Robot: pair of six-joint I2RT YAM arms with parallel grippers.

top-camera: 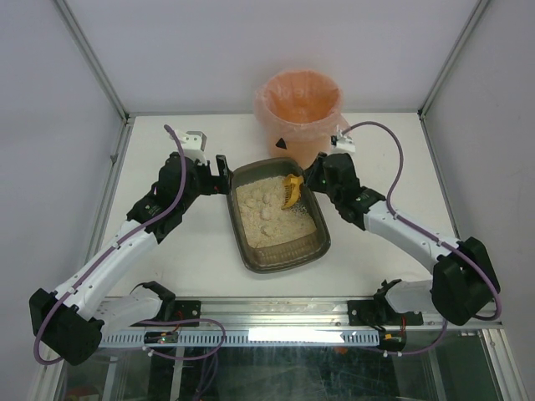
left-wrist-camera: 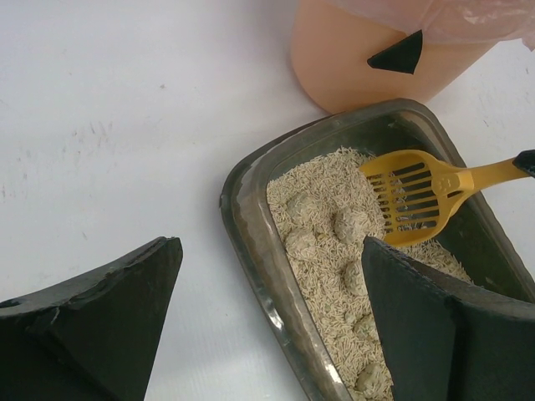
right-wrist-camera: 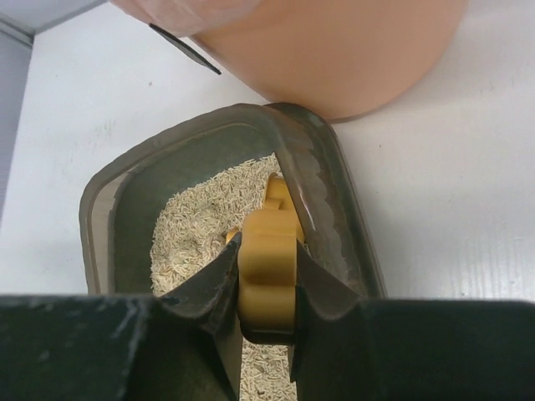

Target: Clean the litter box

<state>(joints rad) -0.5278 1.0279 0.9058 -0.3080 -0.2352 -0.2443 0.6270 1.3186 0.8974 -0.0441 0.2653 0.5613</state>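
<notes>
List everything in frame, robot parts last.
litter box: 1, dark grey-brown, table centre, holding beige litter
clumps: several, beige, in the litter
scoop: 1, yellow, slotted, in the box's far right part
bucket: 1, orange-pink, just behind the box
bag liner: 1, translucent pink, over the bucket's rim
table: 1, white, under everything
left pincer: 1, black, open, both fingers in the air just left of the box's left rim
right pincer: 1, black, shut on the scoop's handle
</notes>
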